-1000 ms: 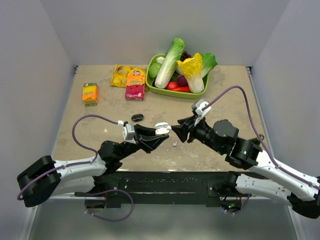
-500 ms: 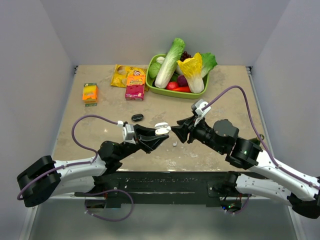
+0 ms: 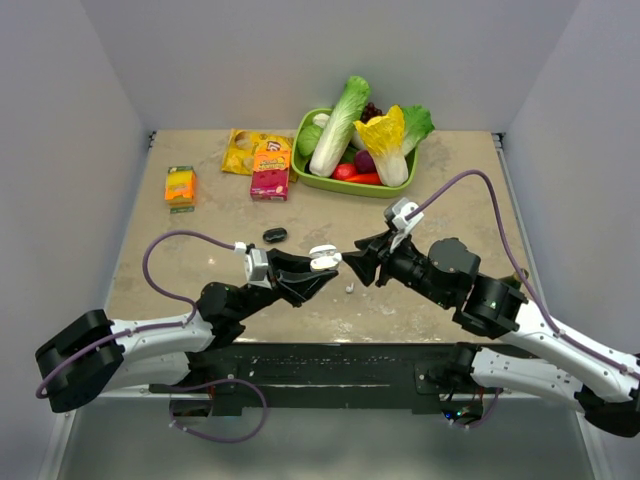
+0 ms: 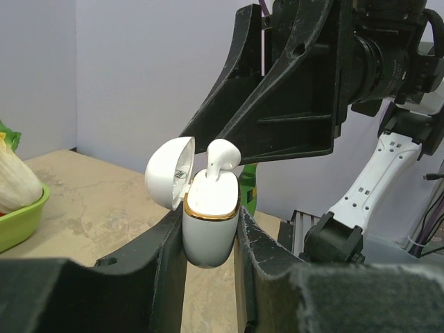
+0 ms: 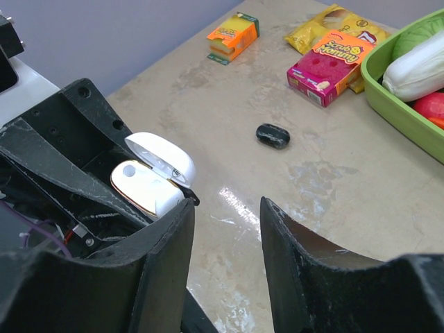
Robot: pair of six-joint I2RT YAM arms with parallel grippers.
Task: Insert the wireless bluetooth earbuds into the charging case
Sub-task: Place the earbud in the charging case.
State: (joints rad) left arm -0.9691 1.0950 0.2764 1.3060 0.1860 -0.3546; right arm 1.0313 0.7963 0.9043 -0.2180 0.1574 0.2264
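My left gripper [image 3: 322,268] is shut on the white charging case [image 4: 210,222] and holds it upright above the table, its lid [image 4: 168,170] hinged open. One white earbud [image 4: 222,156] stands in the case with its head sticking out. My right gripper [image 3: 358,262] is open and empty, its fingers [image 4: 277,97] just to the right of and above the case. In the right wrist view the case [image 5: 144,187] lies just left of the open right gripper [image 5: 225,208]. A tiny white piece [image 3: 350,287], seemingly the other earbud, lies on the table below both grippers.
A small black object [image 3: 275,235] lies on the table behind the grippers. A pink box [image 3: 270,183], a yellow packet [image 3: 240,150] and an orange box [image 3: 180,186] sit at the back left. A green tray [image 3: 303,160] of vegetables stands at the back.
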